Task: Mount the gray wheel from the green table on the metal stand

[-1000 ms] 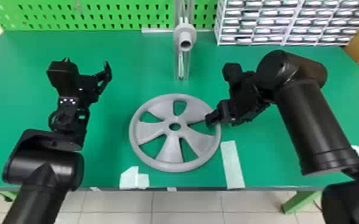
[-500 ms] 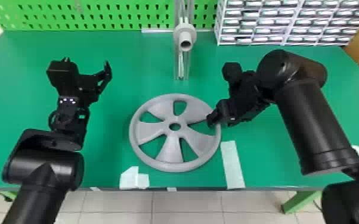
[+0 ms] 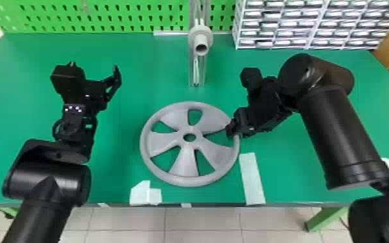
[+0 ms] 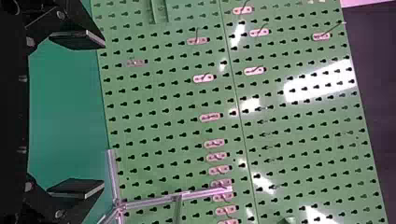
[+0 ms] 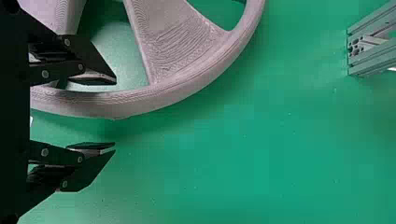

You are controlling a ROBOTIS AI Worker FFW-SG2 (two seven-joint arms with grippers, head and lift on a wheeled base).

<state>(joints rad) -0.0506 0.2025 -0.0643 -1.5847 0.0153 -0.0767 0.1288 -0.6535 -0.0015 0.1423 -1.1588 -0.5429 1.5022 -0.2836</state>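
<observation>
At the gray wheel's (image 3: pixel 187 164) right side, the right gripper (image 3: pixel 233 129) has its jaws parted around the rim: one finger (image 5: pixel 95 80) reaches into an opening between spokes, and the other (image 5: pixel 91 148) is outside, with a visible gap between it and the rim. The wheel lies flat on the green table (image 3: pixel 132 93), its broad face up and its axle line vertical, the round center hole open upward. Five spokes fan out from that hole.

From the gripper, the right arm (image 3: pixel 336 135) runs outward and away from the wheel to a bend, then turns back toward the robot and the lower right corner of the head view. The gripper angles inward and toward the robot.

Beyond the wheel, the metal stand (image 3: pixel 191 71) rises upright, carrying a gray hub (image 3: pixel 200 42) whose hollow end faces the robot, its long axis running front to back.

Over the table's left part, the left gripper (image 3: pixel 94 71) has wide, empty jaws directed toward the green pegboard (image 3: pixel 106 19). Its arm (image 3: pixel 48 181) comes in from the bottom edge and extends forward, well apart from the wheel.
</observation>
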